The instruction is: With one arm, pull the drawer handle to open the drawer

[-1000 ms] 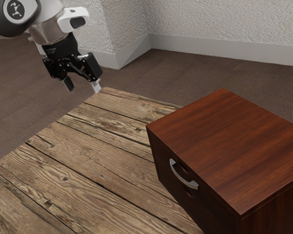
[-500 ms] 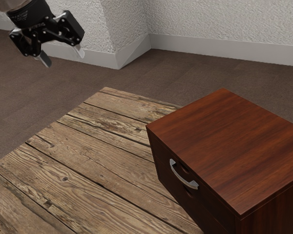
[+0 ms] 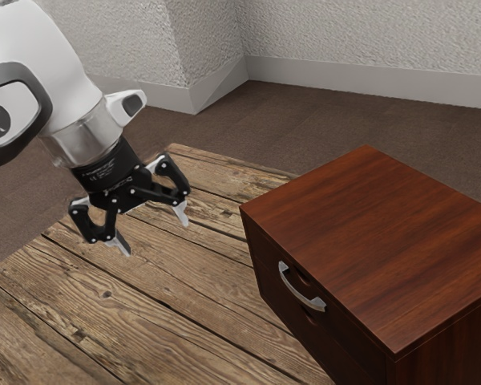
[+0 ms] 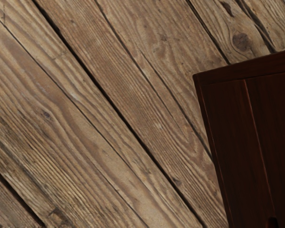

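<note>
Hovering low over the wooden table (image 3: 144, 305), the gripper (image 3: 148, 227) has its two fingers spread wide and tilted down at the planks, with nothing between them. That spread looks like readiness to close around a bar. The drawer handle (image 3: 301, 289), a pale curved bow, sits well apart toward the exterior view's right, on the drawer (image 3: 274, 261) in the face of the dark red cabinet (image 3: 369, 224) that is turned toward the arm. The drawer front looks flush with the cabinet, so I judge it not yet opened. The exterior view gives the finger spread and the handle's place. The wrist view adds the plank grain under the hand and the cabinet's near corner (image 4: 256, 142) meeting the table (image 4: 109, 118).
</note>
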### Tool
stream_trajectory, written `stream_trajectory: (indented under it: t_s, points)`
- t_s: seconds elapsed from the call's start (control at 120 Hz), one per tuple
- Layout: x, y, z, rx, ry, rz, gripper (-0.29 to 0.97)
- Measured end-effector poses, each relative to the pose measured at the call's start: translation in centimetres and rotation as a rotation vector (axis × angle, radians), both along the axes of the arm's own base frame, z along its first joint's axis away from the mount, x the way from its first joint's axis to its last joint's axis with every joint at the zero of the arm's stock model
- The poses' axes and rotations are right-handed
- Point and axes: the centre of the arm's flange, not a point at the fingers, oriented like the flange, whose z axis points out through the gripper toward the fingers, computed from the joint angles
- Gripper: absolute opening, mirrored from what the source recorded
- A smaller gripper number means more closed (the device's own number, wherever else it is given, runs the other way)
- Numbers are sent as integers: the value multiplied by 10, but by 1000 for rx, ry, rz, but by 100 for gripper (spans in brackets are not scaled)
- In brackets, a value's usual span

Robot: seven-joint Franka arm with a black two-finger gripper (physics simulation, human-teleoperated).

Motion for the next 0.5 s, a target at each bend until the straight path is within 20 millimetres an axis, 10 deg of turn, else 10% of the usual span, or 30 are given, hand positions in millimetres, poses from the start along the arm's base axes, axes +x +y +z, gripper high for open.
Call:
stream_trajectory:
  t_s: [0.5]
  points:
    - [-4, -75, -44, -87, -173, 98, 65]
